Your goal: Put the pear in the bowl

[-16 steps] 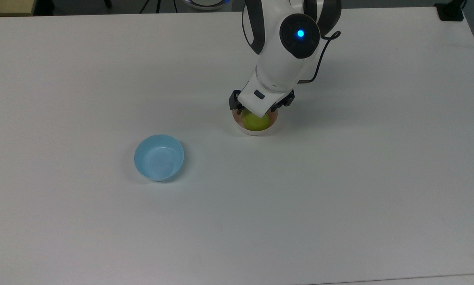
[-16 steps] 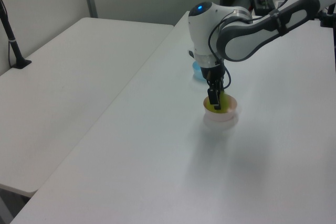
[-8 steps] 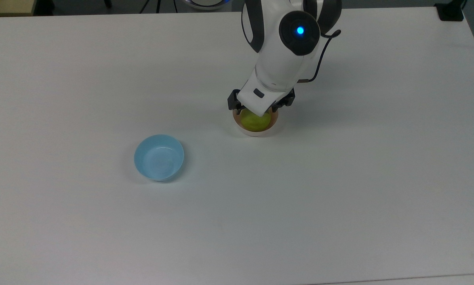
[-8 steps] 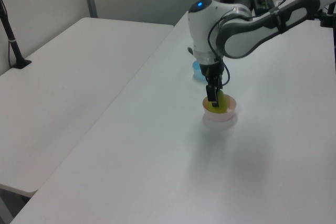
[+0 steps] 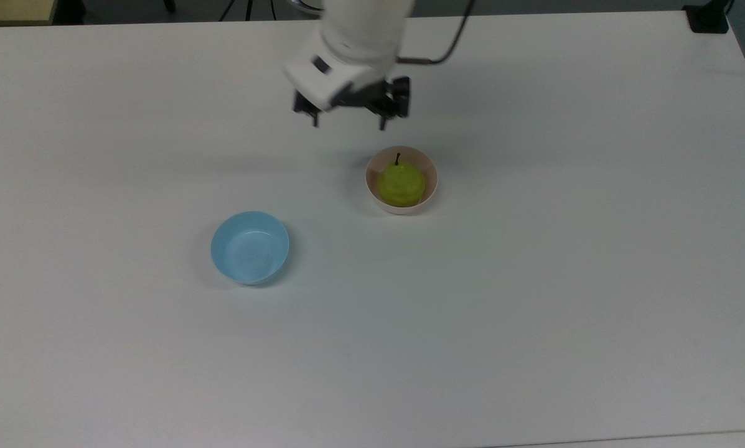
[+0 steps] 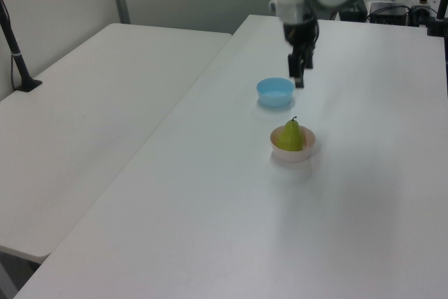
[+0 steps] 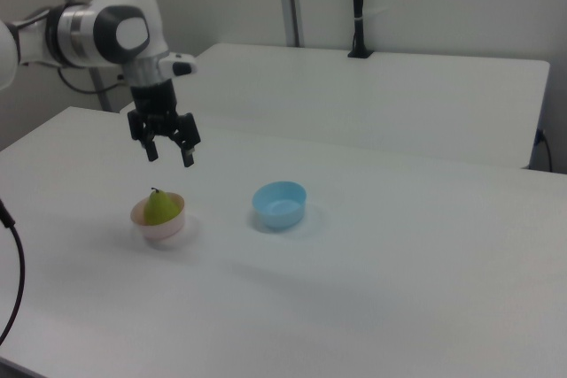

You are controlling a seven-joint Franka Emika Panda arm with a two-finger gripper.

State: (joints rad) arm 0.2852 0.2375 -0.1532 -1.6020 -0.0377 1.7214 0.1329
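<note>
The yellow-green pear [image 5: 401, 183] [image 6: 291, 136] [image 7: 160, 206] stands upright inside the pale pink bowl [image 5: 431, 186] [image 6: 308, 152] [image 7: 170, 229], its dark stem pointing up. My gripper [image 5: 348, 122] [image 6: 299, 73] [image 7: 170, 152] hangs open and empty well above the table, up and to the left of the bowl in the top view. In the right view it is above and slightly right of the pear. Nothing is between its fingers.
A light blue bowl [image 5: 249, 247] [image 6: 275, 92] [image 7: 280, 204] of the same size sits empty on the white table [image 5: 534, 311], left of and below the pink bowl in the top view. A second white table [image 6: 91, 103] stands alongside.
The gripper let go of the pear, rose out of the pink bowl and moved up and to the left in the top view. The pear stays in the bowl.
</note>
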